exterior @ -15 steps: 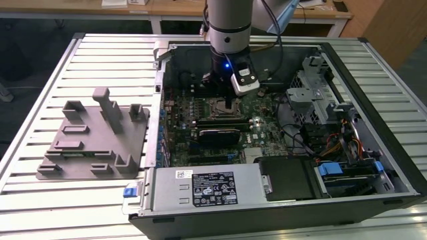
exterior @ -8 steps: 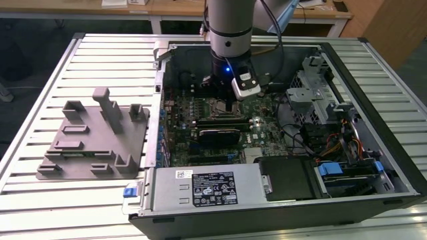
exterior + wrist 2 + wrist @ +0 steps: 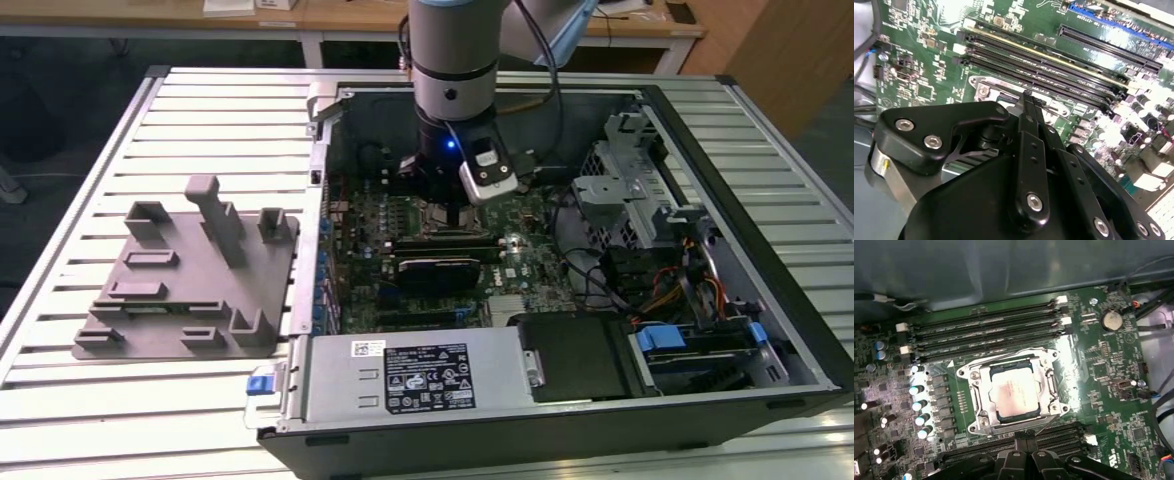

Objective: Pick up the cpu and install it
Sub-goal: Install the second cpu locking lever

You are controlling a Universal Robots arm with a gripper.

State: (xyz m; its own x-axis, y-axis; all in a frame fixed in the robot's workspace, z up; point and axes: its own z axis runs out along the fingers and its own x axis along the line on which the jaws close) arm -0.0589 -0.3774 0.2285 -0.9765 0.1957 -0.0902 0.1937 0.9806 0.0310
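The small flat square cpu (image 3: pixel 1013 394) with its shiny silver metal top lies flat inside the silver metal socket frame (image 3: pixel 973 390) on the green motherboard (image 3: pixel 1104 375). In the first wrist view the frame surrounds the chip on all sides.

The black fingers (image 3: pixel 1025 444) of the gripper (image 3: pixel 1025 437) appear in the first wrist view at the edge of the socket frame, between the frame and the nearer bank of black memory slots (image 3: pixel 1054 437). The fingers stand pressed together with no gap between them and nothing held. Their tips lie just beside the frame, apart from the cpu, which sits beyond them toward the middle of the socket.

In the second wrist view the fingertips (image 3: pixel 1027 102) meet in a narrow point over the frame's edge (image 3: pixel 985 90), with long black memory slots (image 3: pixel 1054 65) running beyond.

In the exterior view the grey arm (image 3: pixel 454 60) descends into the open black computer case (image 3: pixel 747 300), which lies on its side on the slatted metal worktop (image 3: pixel 80 150). A grey plastic fixture plate (image 3: pixel 194 275) with upright blocks rests on the worktop at the exterior view's left, right beside the case.
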